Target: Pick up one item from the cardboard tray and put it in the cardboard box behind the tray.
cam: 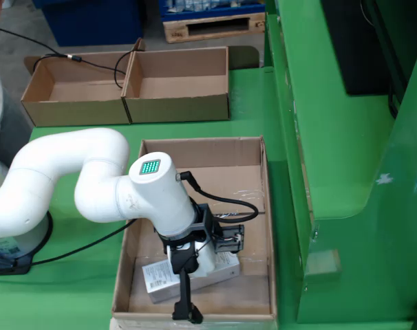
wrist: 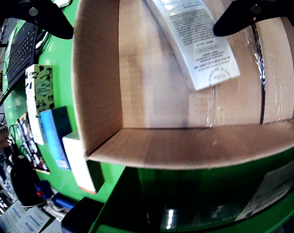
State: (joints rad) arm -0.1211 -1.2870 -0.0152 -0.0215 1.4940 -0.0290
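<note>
A white robot arm [cam: 71, 185] reaches down into a shallow cardboard tray [cam: 253, 206] that sits on a green worktop [cam: 71, 295]. In the fixed view, its gripper [cam: 188, 282] hangs low over the near end of the tray, directly above a flat white packet [cam: 157, 278] with printed text, the only item visible in the tray. The packet lies on the tray floor, close to the tray's near wall. In the gripper view, the same packet appears between two dark fingers [wrist: 244, 17] at the top corners, with the tray's brown floor behind it. The jaws stand apart, one on each side of the packet; whether they touch it cannot be told. Beyond the tray's far wall, a little apart from it, sit two open cardboard boxes [cam: 177, 86] side by side, both looking empty. Beside the tray, in the gripper view, several small cartons [wrist: 45, 111] lie on the worktop. Judging from this, the task is at an early stage: the packet is not yet lifted, and gripping, carrying and placing it in a box all remain.
</note>
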